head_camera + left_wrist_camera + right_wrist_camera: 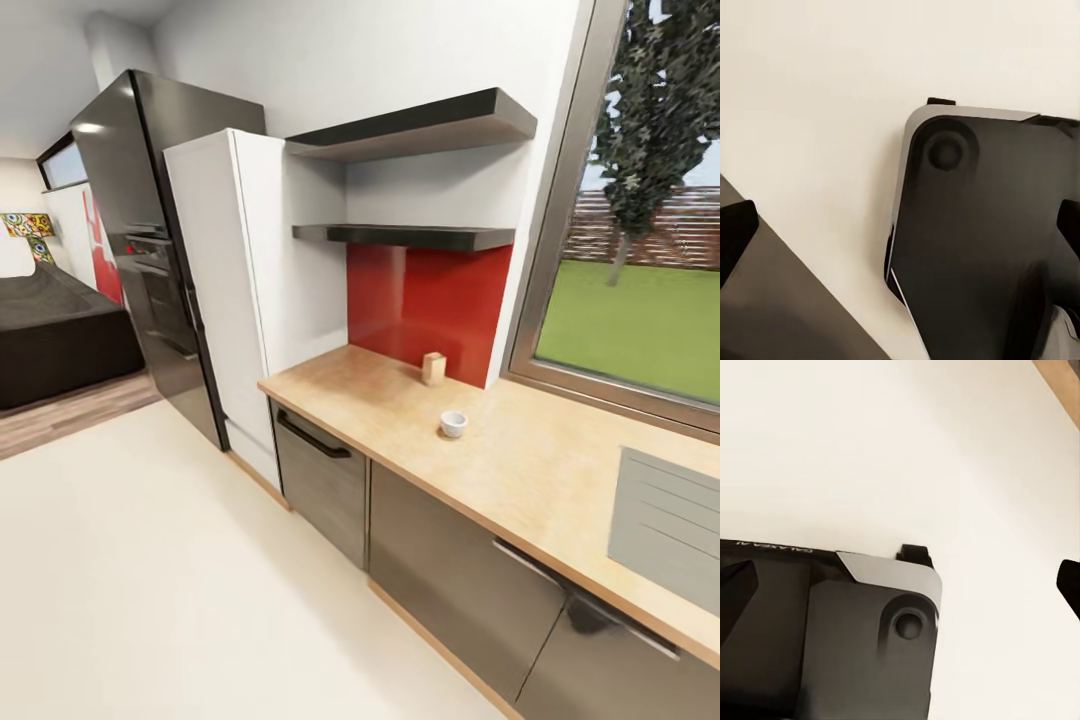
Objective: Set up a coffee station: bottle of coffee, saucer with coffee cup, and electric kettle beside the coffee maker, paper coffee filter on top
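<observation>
Kitchen run: I face the wooden countertop (520, 470), where the coffee cup (453, 424) stands alone, a small tan box (433, 367) at its 11 o'clock by the red backsplash (430, 305). Both shelves (410, 235) look bare from here. My left gripper (900, 232) and right gripper (900, 585) hang wide open, empty, over my base (990, 247). Best to roll closer and square up before reaching.
</observation>
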